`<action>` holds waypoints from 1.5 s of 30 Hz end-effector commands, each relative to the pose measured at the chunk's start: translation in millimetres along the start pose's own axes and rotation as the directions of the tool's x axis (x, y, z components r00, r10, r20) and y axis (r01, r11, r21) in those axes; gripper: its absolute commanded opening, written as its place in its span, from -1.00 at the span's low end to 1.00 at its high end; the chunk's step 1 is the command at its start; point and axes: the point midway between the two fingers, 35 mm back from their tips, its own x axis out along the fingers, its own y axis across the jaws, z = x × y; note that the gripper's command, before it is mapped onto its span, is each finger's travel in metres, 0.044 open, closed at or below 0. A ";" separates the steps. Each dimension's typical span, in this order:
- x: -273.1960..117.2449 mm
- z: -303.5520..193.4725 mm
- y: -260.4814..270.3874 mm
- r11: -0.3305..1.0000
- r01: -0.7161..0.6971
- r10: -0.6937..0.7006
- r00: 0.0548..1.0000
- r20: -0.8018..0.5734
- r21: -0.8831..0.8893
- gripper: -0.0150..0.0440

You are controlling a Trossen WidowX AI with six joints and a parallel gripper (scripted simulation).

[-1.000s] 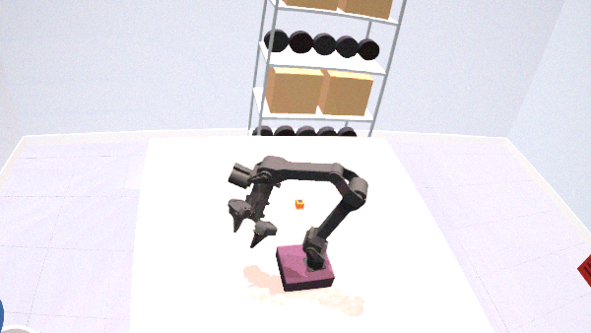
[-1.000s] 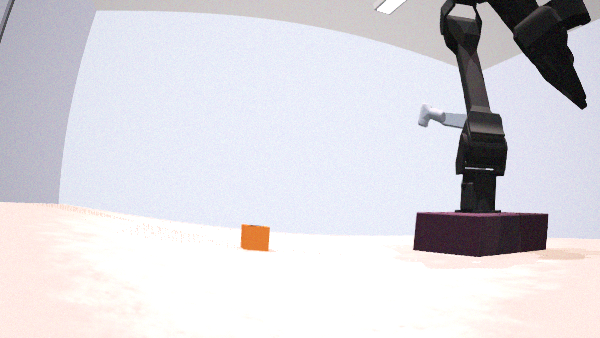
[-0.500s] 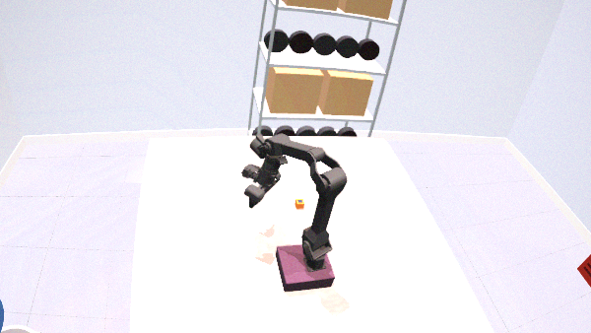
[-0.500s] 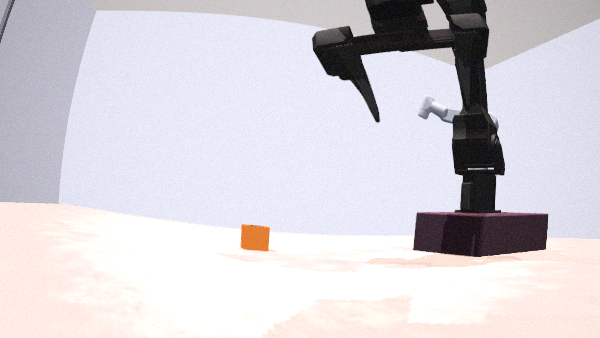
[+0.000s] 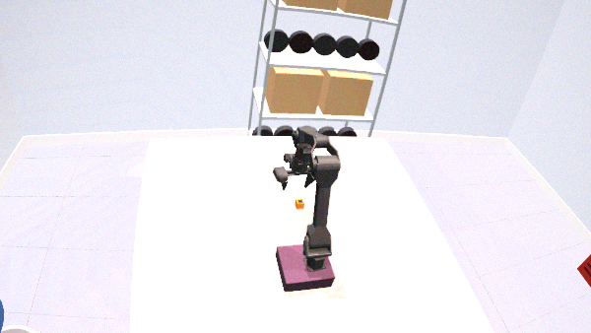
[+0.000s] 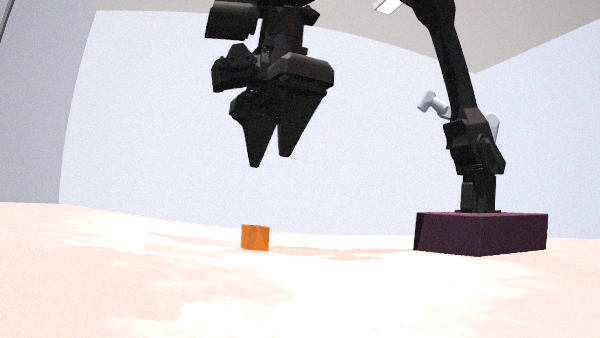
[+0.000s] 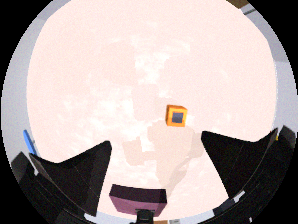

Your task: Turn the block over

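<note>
A small orange block [image 5: 299,204] [image 6: 255,238] [image 7: 170,116] rests on the pale table [image 5: 207,276] [image 6: 150,300] [image 7: 75,65]. Its upper face carries the mark, a dark blue square in a yellow-orange border, seen in the wrist view. My gripper [image 5: 296,186] [image 6: 270,161] [image 7: 156,137] is open and empty, well above the table, with fingers pointing down. In the exterior view the block lies below the fingertips. In the wrist view it shows ahead of the gap between the fingers, nearer the right finger. The block's underside is hidden.
The arm stands on a purple base block [image 5: 300,266] [image 6: 510,232] [image 7: 137,202] at the table's near part in the top view. A shelf rack [image 5: 315,117] with cardboard boxes [image 5: 295,91] and dark round items stands behind the table.
</note>
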 end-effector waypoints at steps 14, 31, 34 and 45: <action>41.1 -4.4 -35.3 0.985 0.041 -0.039 0.999 -0.016 0.168 1.00; 66.8 -3.9 -38.9 0.985 0.041 -0.039 0.999 -0.016 0.168 1.00; 71.7 -4.0 -39.1 0.985 0.041 -0.039 0.999 -0.016 0.168 1.00; 88.5 -4.8 -39.5 0.985 0.041 -0.038 0.999 -0.016 0.168 1.00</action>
